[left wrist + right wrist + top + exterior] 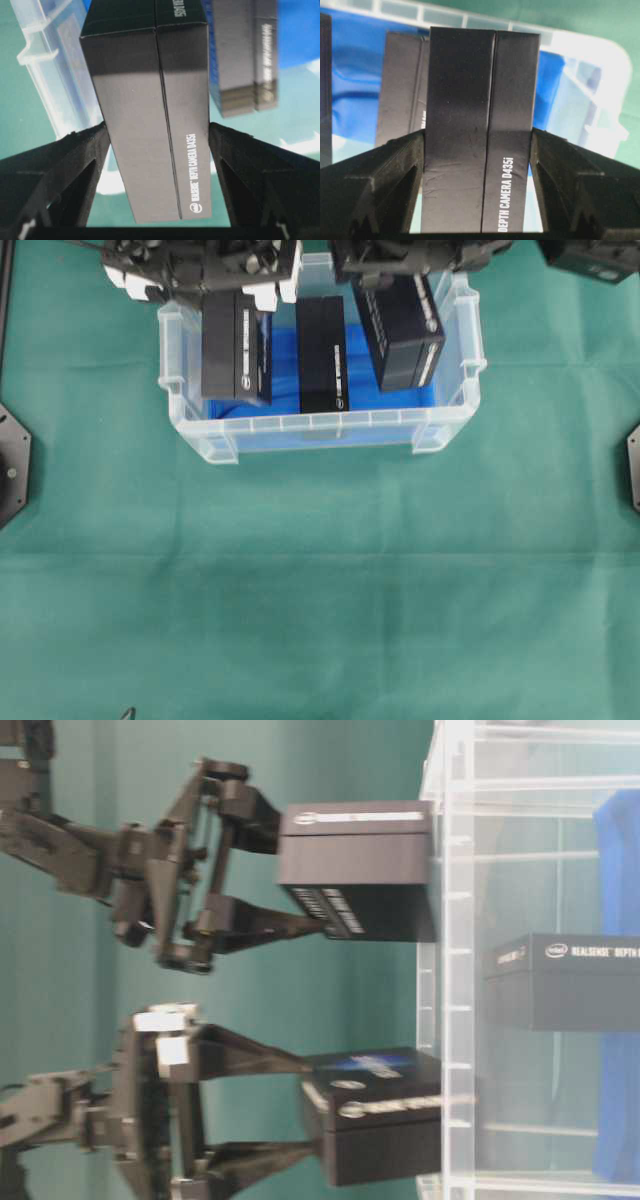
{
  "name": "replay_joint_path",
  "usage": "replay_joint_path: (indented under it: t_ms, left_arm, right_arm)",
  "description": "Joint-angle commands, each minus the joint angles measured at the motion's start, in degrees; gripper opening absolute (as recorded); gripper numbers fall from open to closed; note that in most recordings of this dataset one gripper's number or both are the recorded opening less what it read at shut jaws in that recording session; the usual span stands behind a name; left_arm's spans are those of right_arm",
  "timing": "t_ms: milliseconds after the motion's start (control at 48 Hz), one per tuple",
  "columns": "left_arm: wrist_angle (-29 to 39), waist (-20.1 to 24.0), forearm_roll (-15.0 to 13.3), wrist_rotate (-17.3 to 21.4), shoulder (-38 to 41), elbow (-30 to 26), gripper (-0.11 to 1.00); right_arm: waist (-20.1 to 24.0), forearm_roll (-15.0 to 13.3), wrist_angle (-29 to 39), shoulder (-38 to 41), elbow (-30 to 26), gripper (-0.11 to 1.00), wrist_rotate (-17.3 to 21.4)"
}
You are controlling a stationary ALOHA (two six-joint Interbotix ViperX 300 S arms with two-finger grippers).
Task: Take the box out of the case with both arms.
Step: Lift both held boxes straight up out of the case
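The clear case (pixel 320 423) with a blue liner stands at the table's far middle. My left gripper (pixel 237 300) is shut on the left black box (pixel 236 350). My right gripper (pixel 400 285) is shut on the right black box (pixel 400 335), which is tilted. The table-level view shows both held boxes raised to about the case's rim (pixel 450 970): the left gripper (pixel 315 1112) with its box (pixel 380 1115), the right gripper (pixel 300 880) with its box (pixel 355 870). Each wrist view shows the fingers (pixel 85 150) (pixel 555 155) pressed on the box's sides (pixel 145 100) (pixel 480 85).
A third black box (pixel 322 352) lies on the liner in the middle of the case, between the two held ones; it also shows in the table-level view (pixel 565 980). Green cloth (pixel 320 590) covers the table in front of the case. Black mounts sit at both side edges.
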Motion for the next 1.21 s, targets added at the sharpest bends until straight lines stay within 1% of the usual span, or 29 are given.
replay_joint_path:
  t_ms: [0,396,688,812,1188]
  left_arm:
    - [1.9,-0.4,0.2,0.1,-2.1,-4.5,0.64]
    - [11.3,-0.9,0.2,0.4,-1.4,-16.6,0.64]
    - [14.7,-1.2,0.2,0.4,1.0,-22.9,0.64]
    - [16.2,-1.2,0.2,0.4,1.7,-24.3,0.64]
    - [16.6,-1.8,0.5,0.3,1.5,-23.9,0.64]
  right_arm:
    - [-0.3,-0.6,1.4,-2.4,-3.7,0.65,-0.4]
    - [0.4,-0.7,5.1,-2.4,-12.2,0.65,-0.6]
    - [1.8,-1.0,9.2,-2.4,-17.0,0.65,-0.6]
    - [2.2,-1.6,10.2,-2.4,-17.8,0.65,-0.6]
    - [3.0,-1.7,10.8,-2.4,-17.8,0.65,-0.6]
